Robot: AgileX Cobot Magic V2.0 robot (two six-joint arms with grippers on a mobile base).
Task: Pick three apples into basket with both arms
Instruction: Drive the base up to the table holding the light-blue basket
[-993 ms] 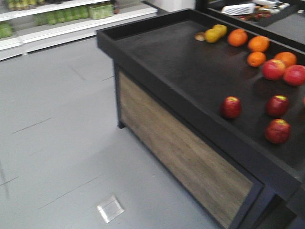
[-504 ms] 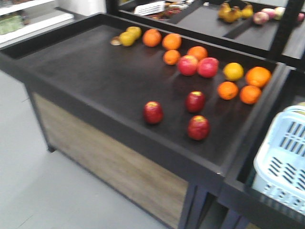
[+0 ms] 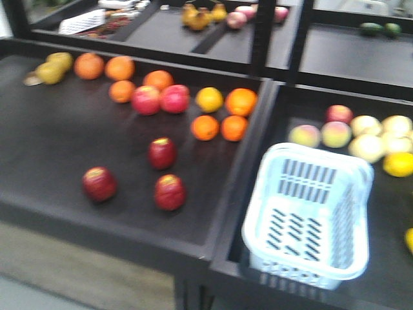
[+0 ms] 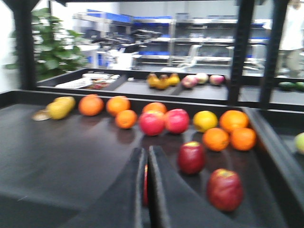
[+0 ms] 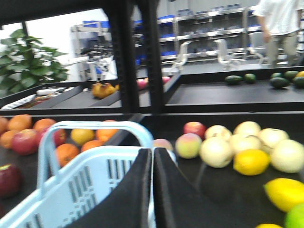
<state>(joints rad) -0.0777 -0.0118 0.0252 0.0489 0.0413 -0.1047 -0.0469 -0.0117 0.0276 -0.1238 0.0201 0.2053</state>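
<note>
Three dark maroon apples lie in the left black bin: one at the front left [image 3: 99, 183], one behind it [image 3: 162, 153], one at the front [image 3: 170, 192]. The pale blue basket [image 3: 319, 153] stands empty in the right-hand bin. Neither arm shows in the front view. In the left wrist view my left gripper [image 4: 145, 152] is shut and holds nothing; one apple [image 4: 144, 183] shows through the slit behind it, and two apples [image 4: 191, 157] [image 4: 224, 189] lie to its right. My right gripper [image 5: 152, 151] is shut, empty, short of the basket [image 5: 85, 185].
Oranges [image 3: 221, 127], brighter red apples [image 3: 147, 100] and yellow fruit [image 3: 50, 68] fill the back of the left bin. Pale peaches [image 3: 368, 145] and a lemon [image 3: 398, 164] lie behind the basket. A raised black divider [image 3: 255, 148] separates the bins. A person [image 5: 280, 21] stands far off.
The front view has swept right along the stand: the three apples have slid left in the picture and the basket has come fully into view. The fruit itself lies where it did.
</note>
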